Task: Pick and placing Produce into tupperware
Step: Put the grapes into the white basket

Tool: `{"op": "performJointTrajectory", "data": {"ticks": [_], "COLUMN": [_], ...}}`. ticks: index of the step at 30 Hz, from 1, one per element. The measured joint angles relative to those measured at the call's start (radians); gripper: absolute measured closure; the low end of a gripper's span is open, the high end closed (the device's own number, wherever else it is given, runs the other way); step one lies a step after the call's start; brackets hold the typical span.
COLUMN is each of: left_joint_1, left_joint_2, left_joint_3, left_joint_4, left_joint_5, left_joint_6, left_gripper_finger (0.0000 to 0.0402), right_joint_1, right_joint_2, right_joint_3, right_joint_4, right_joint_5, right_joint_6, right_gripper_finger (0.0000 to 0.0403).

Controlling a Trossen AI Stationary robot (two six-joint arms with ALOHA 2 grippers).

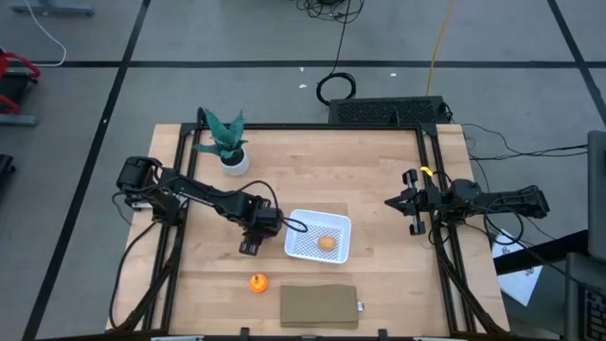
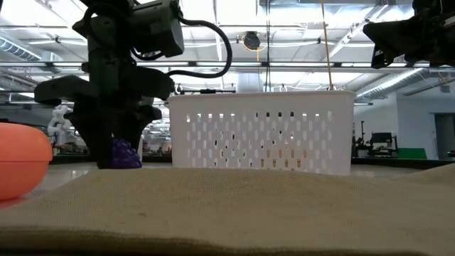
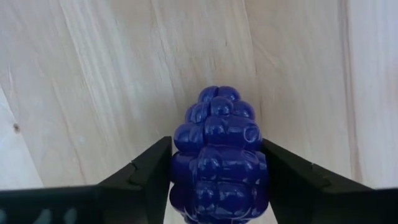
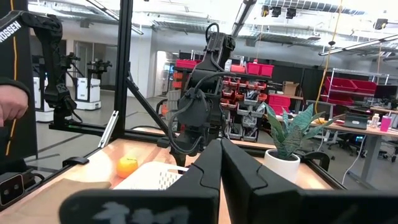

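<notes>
- The left gripper [image 3: 219,177] grasps the dark purple knobbly cluster [image 3: 219,155]; the cluster's lower end is cut off.
- The right gripper [image 1: 405,202] is clenched, beside the table edge.
- The white perforated tupperware [image 1: 338,226] holds the tan-yellow lump [image 1: 326,242].

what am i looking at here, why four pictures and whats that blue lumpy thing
It is one moment seen by four cameras on a two-armed robot at a wooden table. One camera looks straight down, one sits at table height, and one rides on each wrist.

The left end effector is down at the table beside the white tupperware. Its wrist camera shows its fingers on either side of the blue lumpy thing: a toy purple cluster, one of the produce pieces.

A tan-yellow lump already lies in the tupperware. An orange ball sits on the table, next to a flat brown slab. A potted plant stands at the back.

The right end effector waits at the table's right edge, fingers together.
</notes>
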Motion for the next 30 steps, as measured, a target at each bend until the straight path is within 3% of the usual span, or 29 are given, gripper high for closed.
{"op": "performJointTrajectory", "data": {"ticks": [4, 11, 30], "left_joint_1": [0.000, 0.000, -0.007], "left_joint_2": [0.000, 0.002, 0.002], "left_joint_3": [0.000, 0.015, 0.264], "left_joint_4": [-0.018, -0.051, -0.287], "left_joint_5": [0.000, -0.016, -0.143], "left_joint_6": [0.003, 0.006, 0.073], "left_gripper_finger": [0.0185, 0.0206, 0.0195], "right_joint_1": [0.000, 0.000, 0.000], "right_joint_2": [0.000, 0.000, 0.000], "right_joint_3": [0.000, 0.000, 0.000], "right_joint_4": [0.000, 0.000, 0.000], "right_joint_5": [0.000, 0.000, 0.000], "right_joint_6": [0.000, 0.000, 0.000], "right_gripper_finger": [0.0403, 0.0403, 0.0403]}}
